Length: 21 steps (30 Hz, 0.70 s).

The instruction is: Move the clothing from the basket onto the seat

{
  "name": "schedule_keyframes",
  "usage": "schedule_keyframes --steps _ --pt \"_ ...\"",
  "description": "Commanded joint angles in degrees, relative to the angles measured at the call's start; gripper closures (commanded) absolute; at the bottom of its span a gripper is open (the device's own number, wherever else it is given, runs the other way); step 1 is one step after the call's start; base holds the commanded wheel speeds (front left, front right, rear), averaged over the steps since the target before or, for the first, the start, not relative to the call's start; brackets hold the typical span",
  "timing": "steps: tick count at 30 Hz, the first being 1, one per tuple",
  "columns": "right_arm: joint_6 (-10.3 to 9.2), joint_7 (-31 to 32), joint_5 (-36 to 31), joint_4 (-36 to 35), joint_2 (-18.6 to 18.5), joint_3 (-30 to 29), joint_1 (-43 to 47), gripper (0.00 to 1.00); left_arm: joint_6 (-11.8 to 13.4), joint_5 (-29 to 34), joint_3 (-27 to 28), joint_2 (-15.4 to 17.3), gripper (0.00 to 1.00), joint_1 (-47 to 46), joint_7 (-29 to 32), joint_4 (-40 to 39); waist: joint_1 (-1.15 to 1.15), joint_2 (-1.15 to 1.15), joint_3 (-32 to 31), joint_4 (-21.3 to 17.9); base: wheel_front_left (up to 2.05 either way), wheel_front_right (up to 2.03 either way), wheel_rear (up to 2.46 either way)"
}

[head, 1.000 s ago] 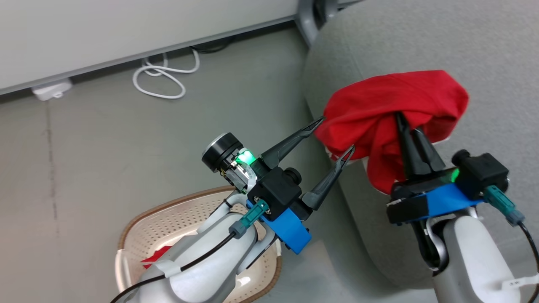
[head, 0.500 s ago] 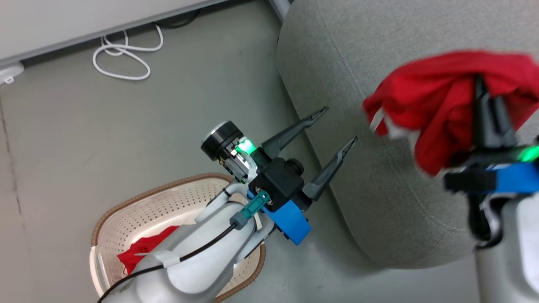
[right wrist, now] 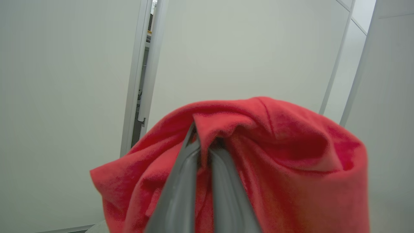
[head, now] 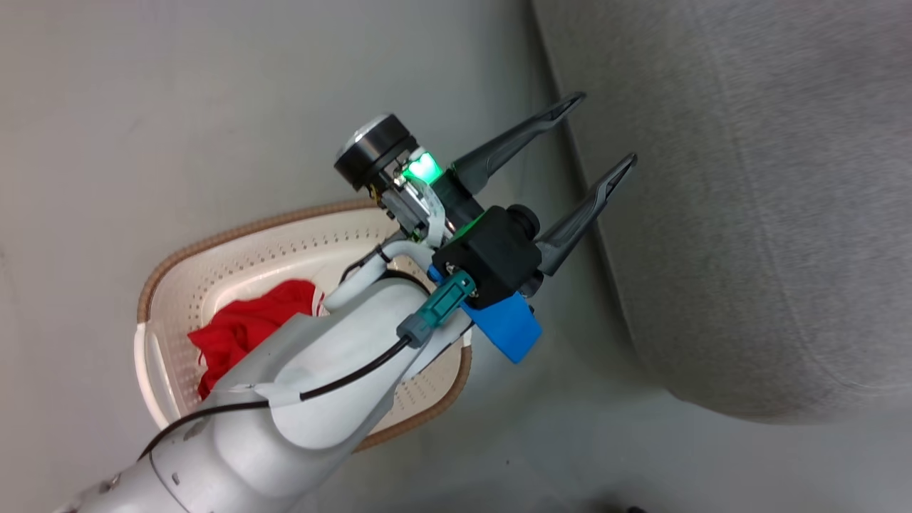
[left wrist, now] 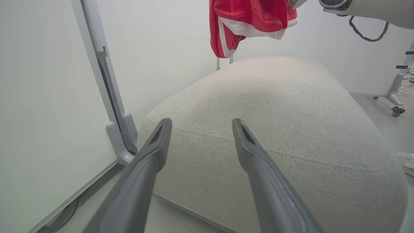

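Up close, in the right wrist view, our right gripper (right wrist: 202, 144) had its two fingers pressed together on a fold of the held garment (right wrist: 291, 155). The red cloth bunched over the tips and sagged toward the lower right of the frame, with pale wall panels (right wrist: 64, 97) behind it. From that view we could not judge the drop.

A little farther out, at the lower left of the head view, our pale left forearm (head: 299, 399) crossed the basket (head: 214, 239). The second garment (head: 242, 328) lay crumpled on the basket floor near its left wall. Our left gripper (head: 605, 128) stood spread wide and empty at the upper middle of that frame. Its fingers were aimed up and right at the edge of the seat (head: 748, 214), away from the basket.

Farthest, in the left wrist view, the held garment hung at the top centre of the frame, its white-striped hem dangling above the far crest of the seat and apart from it. We judged that the coming move turned on this gap: the cloth lay above the cushion, so the right arm needed to go down before letting go. Whether it hung squarely over the top or a little beyond the far edge, we could not tell. For the second garment, our left arm was the nearer one.
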Motion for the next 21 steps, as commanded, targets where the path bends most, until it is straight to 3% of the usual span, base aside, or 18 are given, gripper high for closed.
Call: schedule_keyframes --steps 1,4,8,16,17,18,19,21 --pt "0.03 -0.20 0.40 3.69 -1.50 -1.05 -3.02 1.00 -0.28 0.62 0.23 0.37 0.00 -2.13 0.02 -0.37 -0.01 0.00 5.66 2.88 0.00 0.00 0.00" --pt "0.02 -0.22 -0.13 10.41 -4.27 -2.74 -6.04 1.00 -0.30 1.05 0.14 -0.11 0.00 -3.94 0.05 -0.77 -0.01 0.00 8.41 4.32 0.00 0.00 0.00" --pt "0.02 -0.23 -0.83 19.16 -5.21 -2.72 -6.96 1.00 -0.16 1.36 0.22 0.08 0.00 -5.04 -0.54 -0.55 -0.01 0.00 10.23 5.22 0.00 0.00 0.00" --pt "0.02 -0.22 0.18 27.10 -4.30 -3.31 -6.18 1.00 0.04 0.85 0.20 0.38 0.00 -5.01 -1.46 0.80 -0.01 0.00 9.96 5.31 0.00 0.00 0.00" --pt "0.02 -0.22 0.22 27.73 -4.17 -3.28 -5.98 0.85 0.05 0.80 0.19 0.46 0.00 -4.79 -1.62 1.15 -0.01 0.00 9.47 5.20 0.00 0.00 0.00" --pt "0.02 -0.22 0.26 28.36 -4.08 -3.00 -5.63 0.49 0.14 0.64 0.18 0.45 0.00 -4.52 -1.76 1.35 -0.01 0.00 8.95 5.14 0.00 0.00 0.00" --pt "0.02 -0.21 0.58 29.08 -3.60 -2.94 -5.22 0.00 0.16 0.44 0.24 0.59 0.00 -4.11 -2.04 1.74 -0.01 0.00 8.13 4.99 0.00 0.00 0.00" --pt "0.02 -0.23 0.67 29.05 -3.61 -2.91 -4.21 0.00 0.33 0.07 0.36 0.44 0.00 -3.39 -2.43 2.24 -0.01 0.00 6.44 4.86 0.00 0.00 0.00"
